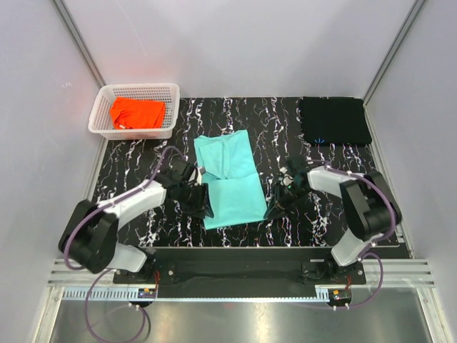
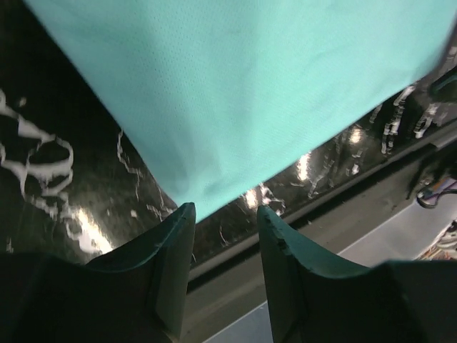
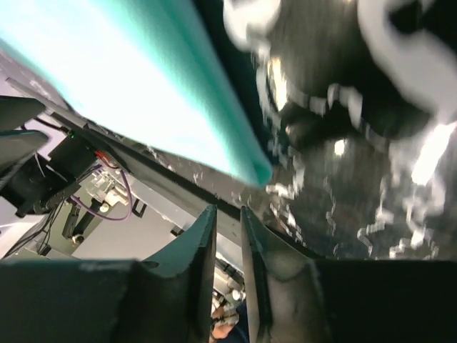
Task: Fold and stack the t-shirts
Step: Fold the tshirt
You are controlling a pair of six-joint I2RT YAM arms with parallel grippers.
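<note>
Though unclear overhead, left gripper (image 2: 226, 211) agape, right gripper (image 3: 227, 211) barely parted, teal t-shirt (image 2: 243, 93) unheld.

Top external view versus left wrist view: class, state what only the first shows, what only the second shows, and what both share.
Only top external: the orange t-shirt in the white basket, and the folded black t-shirt at the far right. Only left wrist: the left hand up close, fingers apart, a corner of the mint-teal t-shirt just ahead of its tips. Both: the mint-teal t-shirt on the black veined tabletop.
</note>
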